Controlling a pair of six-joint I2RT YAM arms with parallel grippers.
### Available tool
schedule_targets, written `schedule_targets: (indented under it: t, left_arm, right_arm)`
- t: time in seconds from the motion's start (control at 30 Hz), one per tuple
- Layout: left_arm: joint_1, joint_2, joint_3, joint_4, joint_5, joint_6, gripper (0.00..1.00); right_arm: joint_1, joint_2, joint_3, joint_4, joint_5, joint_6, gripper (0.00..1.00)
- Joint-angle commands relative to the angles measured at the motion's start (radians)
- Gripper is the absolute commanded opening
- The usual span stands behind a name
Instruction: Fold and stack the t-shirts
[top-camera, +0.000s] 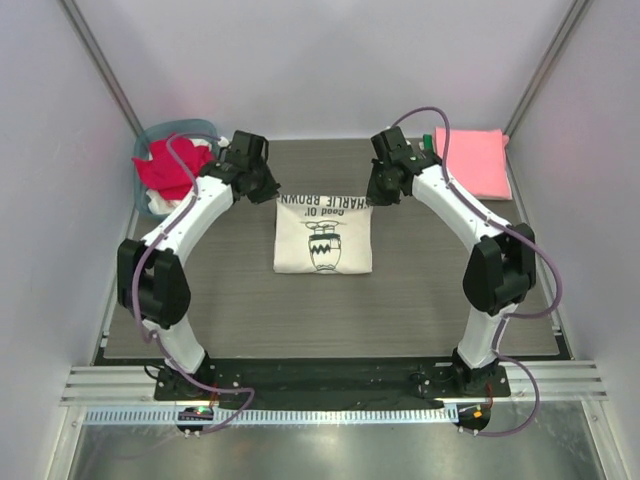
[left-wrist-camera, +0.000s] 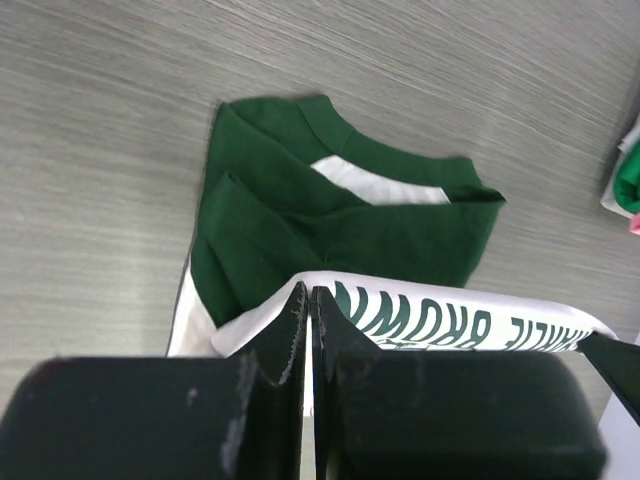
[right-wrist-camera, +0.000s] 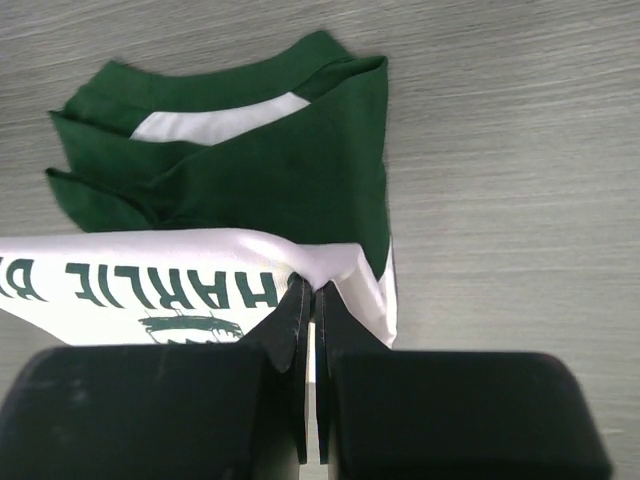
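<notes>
While left claw, right claw pinch, t-shirt spans.

Basket and pink shirts block far corners; near table free.

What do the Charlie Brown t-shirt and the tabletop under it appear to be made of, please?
Charlie Brown t-shirt: soft matte cloth, probably cotton knit; it folds and creases limply. Tabletop: hard grey wood-grain surface, possibly laminate; fine straight streaks, faint sheen.
</notes>
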Motion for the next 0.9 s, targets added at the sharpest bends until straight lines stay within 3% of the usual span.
schedule_targets:
  t: [0.0, 0.63, 0.7, 0.73, 0.77, 0.8, 0.87]
  left_arm:
    - [0.030, 0.070, 0.065, 0.036, 0.018, 0.045, 0.00]
    - [0.088, 0.390, 0.351, -0.016, 0.024, 0.113, 0.00]
    - [0.099, 0.448, 0.401, -0.046, 0.026, 0.113, 0.04]
    - [0.107, 0.478, 0.471, -0.072, 0.044, 0.114, 0.16]
    - [0.121, 0.505, 0.525, -0.109, 0.049, 0.117, 0.23]
    - [0.124, 0.531, 0.591, -0.158, 0.049, 0.126, 0.28]
    - [0.116, 0.547, 0.763, -0.325, 0.035, 0.158, 0.51]
  right_arm:
    - [-0.032, 0.064, 0.067, 0.014, -0.005, -0.046, 0.01]
    - [-0.123, 0.373, 0.308, 0.038, -0.111, -0.083, 0.01]
    - [-0.136, 0.420, 0.372, 0.034, -0.126, -0.085, 0.30]
    - [-0.144, 0.440, 0.409, 0.028, -0.132, -0.088, 0.51]
    - [-0.150, 0.456, 0.492, 0.014, -0.141, -0.095, 0.81]
    - [-0.159, 0.485, 0.539, -0.001, -0.150, -0.103, 0.94]
    - [-0.175, 0.482, 0.657, -0.059, -0.178, -0.118, 1.00]
